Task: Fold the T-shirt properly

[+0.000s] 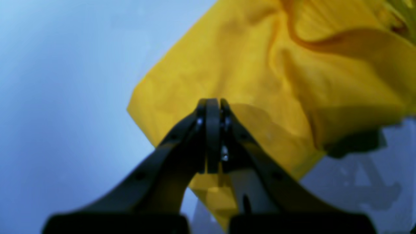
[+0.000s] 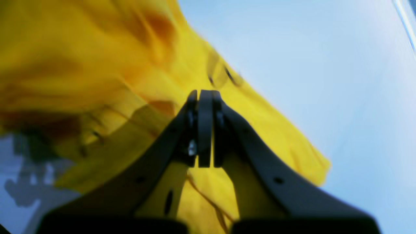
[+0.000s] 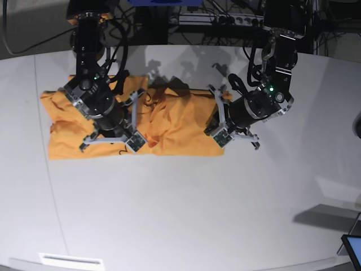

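Lying rumpled on large pale grey round-edged table [image 3: 180, 214], toward far side: big orange-yellow cloth T-shirt [image 3: 175, 121], spread w/ creases between both arms. Hovering over shirt's edge on base view's right: black left gripper [image 1: 213, 104], jaws closed tight on nothing. Sitting over shirt's other half: black right gripper [image 2: 204, 96], jaws likewise pinched together, tips clear above cloth.

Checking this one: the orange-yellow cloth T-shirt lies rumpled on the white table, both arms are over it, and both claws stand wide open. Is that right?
Not quite. Both claws are shut, not open: the left wrist view shows the left claw with its fingers pressed together, and the right wrist view shows the same for the right claw. The rest holds: the orange-yellow cloth T-shirt lies rumpled on the white table.
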Tool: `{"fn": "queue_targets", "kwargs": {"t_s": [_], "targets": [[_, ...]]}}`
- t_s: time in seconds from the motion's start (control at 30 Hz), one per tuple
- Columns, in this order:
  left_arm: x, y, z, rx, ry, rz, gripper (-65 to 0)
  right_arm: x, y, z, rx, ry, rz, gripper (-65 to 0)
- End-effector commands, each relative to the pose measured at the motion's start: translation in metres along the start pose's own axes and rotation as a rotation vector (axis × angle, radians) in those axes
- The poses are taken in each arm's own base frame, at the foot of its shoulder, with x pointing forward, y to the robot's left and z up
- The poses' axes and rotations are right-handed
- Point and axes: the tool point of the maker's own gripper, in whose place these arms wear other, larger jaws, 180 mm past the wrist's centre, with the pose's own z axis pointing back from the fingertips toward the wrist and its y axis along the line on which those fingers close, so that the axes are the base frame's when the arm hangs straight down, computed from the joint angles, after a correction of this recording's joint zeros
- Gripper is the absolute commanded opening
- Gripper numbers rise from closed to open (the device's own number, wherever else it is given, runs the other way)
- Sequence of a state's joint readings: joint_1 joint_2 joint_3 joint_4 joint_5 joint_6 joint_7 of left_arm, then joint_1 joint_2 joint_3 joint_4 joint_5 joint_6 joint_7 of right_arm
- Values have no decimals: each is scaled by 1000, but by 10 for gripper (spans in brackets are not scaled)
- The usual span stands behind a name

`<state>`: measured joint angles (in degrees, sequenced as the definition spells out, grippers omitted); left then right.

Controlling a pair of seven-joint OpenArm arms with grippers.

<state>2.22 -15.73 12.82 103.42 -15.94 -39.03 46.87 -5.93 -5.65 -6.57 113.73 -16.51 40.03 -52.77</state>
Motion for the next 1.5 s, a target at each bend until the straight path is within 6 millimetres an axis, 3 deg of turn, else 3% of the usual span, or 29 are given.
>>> {"fn": "queue_targets", "kwargs": {"t_s": [0.0,0.23,0.3,0.5,0.7,0.87,1.07,1.47], "targets": [[14,19,10,52,-55,-3,-650,22,4,4,6,-78,28,-650],[-2,83,49,252,-53,69,-650,71,62,9,136,-213,170,-647],[-7,97,60,292,-36,61,-650,78,70,10,145,-229,166,-647],[-31,109,79,310,51,7,-650,96,90,16,165,-292,144,-647],[-48,111,87,307,108,-12,-650,101,107,15,189,-296,128,-647],[-54,109,88,309,130,-20,-650,95,116,12,209,-275,122,-647],[-62,111,88,336,179,-50,-650,71,127,-1,243,-194,114,-647],[-67,108,88,330,189,-44,-650,22,71,-17,128,-65,-24,-647]]}}
